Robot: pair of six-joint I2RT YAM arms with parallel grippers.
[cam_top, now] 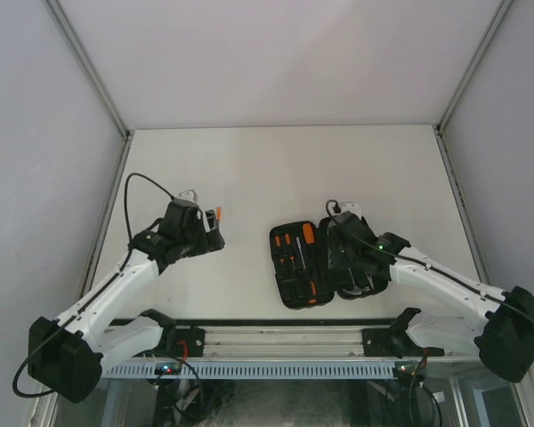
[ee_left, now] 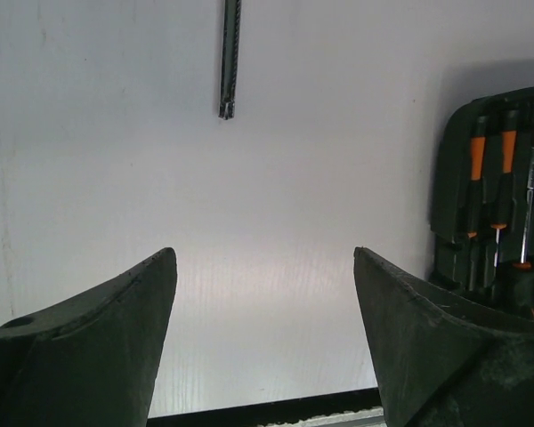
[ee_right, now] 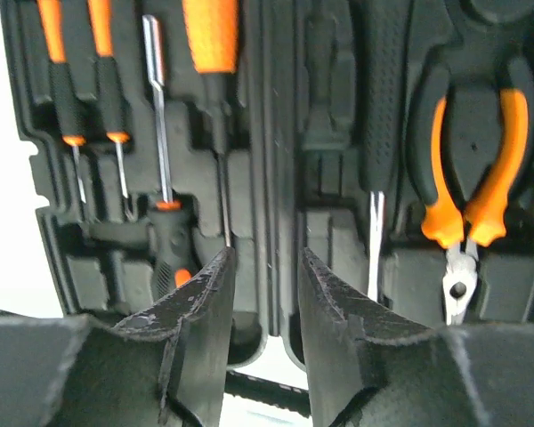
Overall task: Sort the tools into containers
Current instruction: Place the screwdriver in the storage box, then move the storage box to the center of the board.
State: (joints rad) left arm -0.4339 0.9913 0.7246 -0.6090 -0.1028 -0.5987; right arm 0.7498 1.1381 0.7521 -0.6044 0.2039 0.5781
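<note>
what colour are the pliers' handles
Orange; the pliers show best in the right wrist view.

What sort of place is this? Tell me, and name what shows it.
Probably a robot lab test cell: a white table boxed in by plain panels, a left arm and right arm bolted to a metal rail, and an open tool case.

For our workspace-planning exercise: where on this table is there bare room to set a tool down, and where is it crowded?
Bare: the far table beyond both arms, and the strip between the left hand and the tool case. Crowded: the case's right half, under the right hand.
</note>
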